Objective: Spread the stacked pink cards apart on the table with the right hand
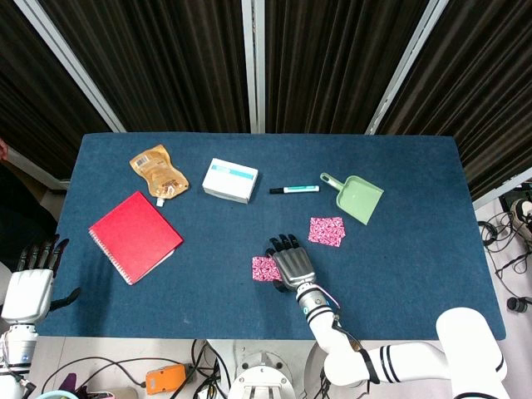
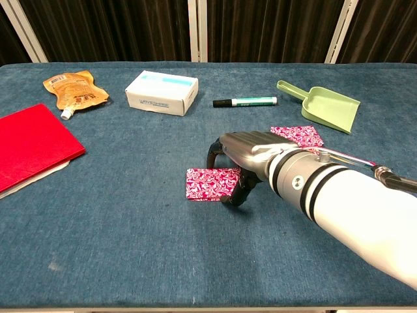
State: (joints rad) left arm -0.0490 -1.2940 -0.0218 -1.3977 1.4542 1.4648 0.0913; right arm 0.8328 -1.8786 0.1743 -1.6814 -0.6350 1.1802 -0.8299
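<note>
A pink patterned card stack (image 2: pixel 212 183) lies flat on the blue table (image 2: pixel 130 248) near the middle, also seen from the head view as the pink stack (image 1: pixel 264 268). My right hand (image 2: pixel 244 160) arches over its right end, fingers curled down and the thumb at the near edge, pinching that end. From the head view the right hand (image 1: pixel 293 264) covers the stack's right part. A separate pink card (image 2: pixel 298 135) lies apart to the right; the head view shows this card (image 1: pixel 327 230) too. My left hand (image 1: pixel 32 278) hangs off the table's left edge, fingers spread, empty.
A green dustpan (image 2: pixel 322 104) sits just beyond the separate card. A marker (image 2: pixel 244 102) and a white box (image 2: pixel 161 92) lie at the back. An orange pouch (image 2: pixel 73 88) and a red notebook (image 2: pixel 29 143) are to the left.
</note>
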